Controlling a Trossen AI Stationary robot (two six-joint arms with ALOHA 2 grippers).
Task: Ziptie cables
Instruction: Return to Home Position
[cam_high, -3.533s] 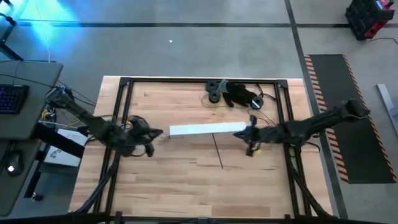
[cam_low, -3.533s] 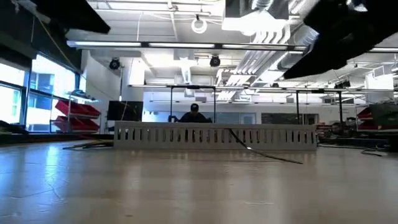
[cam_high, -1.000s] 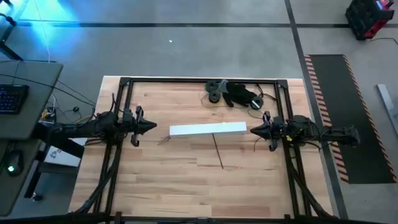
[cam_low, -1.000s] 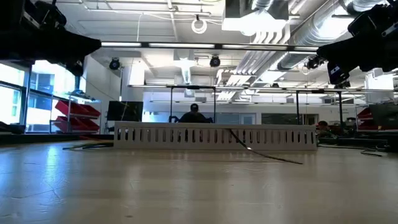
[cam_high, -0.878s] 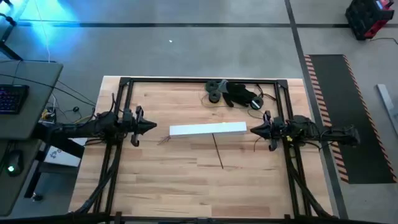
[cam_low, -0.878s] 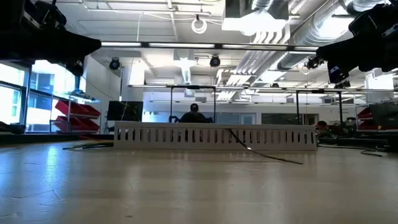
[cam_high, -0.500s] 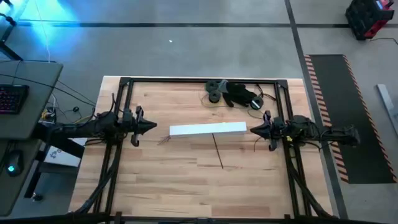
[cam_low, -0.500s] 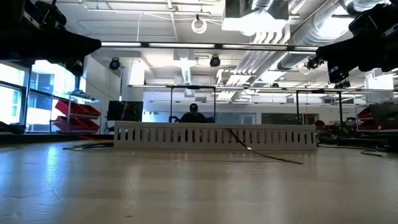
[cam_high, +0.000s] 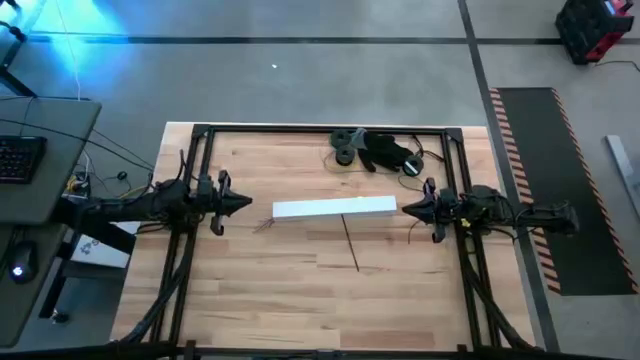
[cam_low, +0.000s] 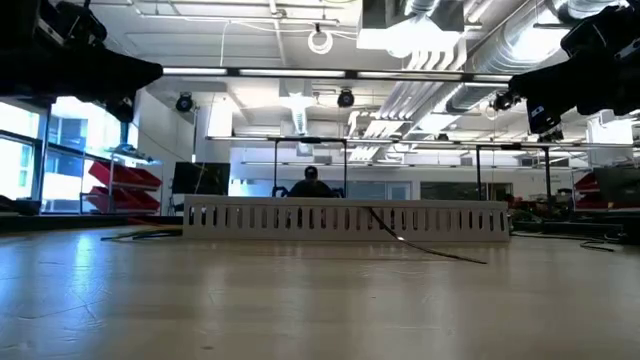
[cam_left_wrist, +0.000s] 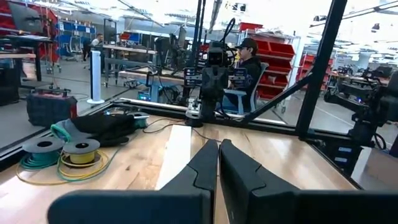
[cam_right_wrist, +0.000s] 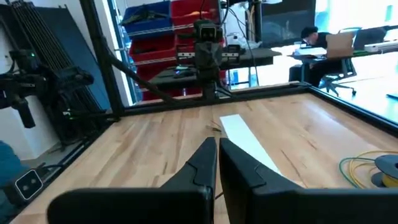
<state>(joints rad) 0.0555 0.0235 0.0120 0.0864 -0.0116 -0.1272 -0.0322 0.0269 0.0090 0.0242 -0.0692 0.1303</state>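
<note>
Both arms pulled back from duct ends since few seconds ago; motionless over last second.
Left gripper (cam_high: 240, 203): table (cam_high: 300, 290) 9 o'clock, fingers together, empty.
Right gripper (cam_high: 405, 209): 3 o'clock, likewise closed, empty.
White cable duct (cam_high: 334, 208): centre, lid on.
Cables (cam_high: 263, 226): faint strands at duct's 9 o'clock end, a dark one beside it, rest likely inside.
Handling looks finished.

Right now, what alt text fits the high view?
A white cable duct lies across the middle of the wooden table, with the left gripper and right gripper parked apart from its ends, holding nothing. A thin dark cable lies beside it.
</note>
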